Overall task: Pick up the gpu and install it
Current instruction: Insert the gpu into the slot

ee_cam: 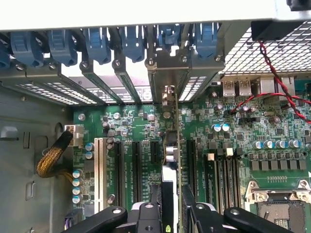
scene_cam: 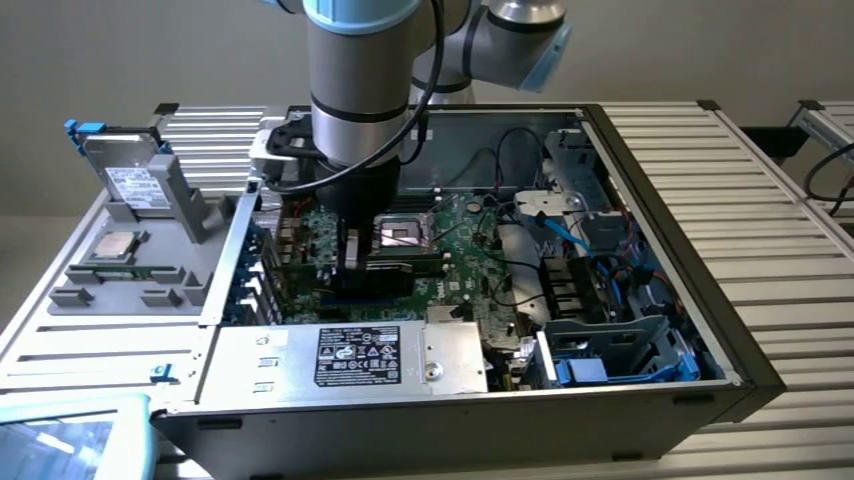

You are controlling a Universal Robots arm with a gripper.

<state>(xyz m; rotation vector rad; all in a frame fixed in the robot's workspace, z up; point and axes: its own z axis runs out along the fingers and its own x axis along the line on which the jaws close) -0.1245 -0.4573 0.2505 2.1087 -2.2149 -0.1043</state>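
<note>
Case [scene_cam: 747,370]: open, lying on a slatted table [scene_cam: 787,200].
Motherboard [scene_cam: 454,250]: green, flat on the case floor.
Arm [scene_cam: 360,90]: reaching down into the case, at 8 o'clock from the CPU socket [scene_cam: 400,233].
Gripper [ee_cam: 171,206]: fingers [ee_cam: 192,206] closed on the gpu's top edge.
Gpu [ee_cam: 171,145]: upright on edge among the black slots [ee_cam: 136,170], bracket [ee_cam: 167,73] at the rear wall.

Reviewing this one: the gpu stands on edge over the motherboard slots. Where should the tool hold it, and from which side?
Pinch the gpu across its two flat faces at the edge away from the motherboard, coming in through the case's open side. Its connector edge and bracket must stay free to seat. The tool grips it this way.
</note>
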